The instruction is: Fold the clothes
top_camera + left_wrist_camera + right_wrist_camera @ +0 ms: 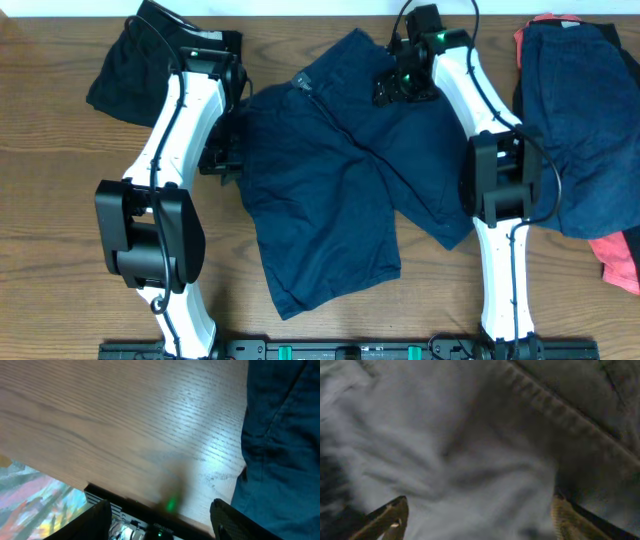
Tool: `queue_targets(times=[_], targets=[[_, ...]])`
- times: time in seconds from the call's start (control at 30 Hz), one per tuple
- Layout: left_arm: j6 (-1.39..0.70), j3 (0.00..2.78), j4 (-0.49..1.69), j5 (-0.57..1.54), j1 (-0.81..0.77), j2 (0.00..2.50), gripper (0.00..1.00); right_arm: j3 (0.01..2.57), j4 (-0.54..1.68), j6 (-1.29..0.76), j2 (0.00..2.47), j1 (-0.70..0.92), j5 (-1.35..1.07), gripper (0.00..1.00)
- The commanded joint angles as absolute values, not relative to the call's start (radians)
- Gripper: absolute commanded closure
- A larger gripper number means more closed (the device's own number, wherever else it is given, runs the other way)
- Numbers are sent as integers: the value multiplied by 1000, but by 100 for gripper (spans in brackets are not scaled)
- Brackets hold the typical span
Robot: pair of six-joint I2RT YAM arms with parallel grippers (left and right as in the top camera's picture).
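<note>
A pair of dark navy shorts (pixel 330 180) lies spread flat in the middle of the table, waistband toward the far side. My left gripper (pixel 222 158) hovers at the shorts' left edge. In the left wrist view it (pixel 160 525) is open over bare wood, with navy fabric (pixel 285 435) just to its right. My right gripper (pixel 402 85) sits over the shorts' far right part near the waistband. In the right wrist view it (pixel 480 520) is open, fingers (pixel 390 517) wide apart above blurred cloth (pixel 485 450) with a seam, holding nothing.
A black garment (pixel 125 75) lies crumpled at the far left. At the right edge another navy pair (pixel 585 120) rests on a pile with coral-pink cloth (pixel 620 255) showing beneath. The arms' base rail (pixel 350 350) runs along the near edge.
</note>
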State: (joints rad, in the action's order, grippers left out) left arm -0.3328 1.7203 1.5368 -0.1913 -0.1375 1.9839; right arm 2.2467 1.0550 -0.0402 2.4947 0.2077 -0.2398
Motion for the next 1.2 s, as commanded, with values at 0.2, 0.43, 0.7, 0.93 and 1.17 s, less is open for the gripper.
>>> queue_targets(times=[0.2, 0.43, 0.7, 0.93, 1.17], targets=[[-331, 1871, 1449, -221, -51, 1764, 29, 2303, 1205, 84, 2323, 355, -303, 6], [-323, 1871, 1408, -221, 55, 1644, 24, 2292, 1264, 155, 2422, 470, -255, 12], [-282, 1869, 1419, -219, 106, 1633, 24, 2291, 1270, 156, 2510, 505, -97, 12], [-282, 1869, 1407, -218, 105, 1633, 24, 2290, 1229, 233, 2540, 505, -32, 96], [-282, 1869, 1405, -218, 105, 1634, 24, 2289, 1200, 520, 2584, 504, -14, 99]])
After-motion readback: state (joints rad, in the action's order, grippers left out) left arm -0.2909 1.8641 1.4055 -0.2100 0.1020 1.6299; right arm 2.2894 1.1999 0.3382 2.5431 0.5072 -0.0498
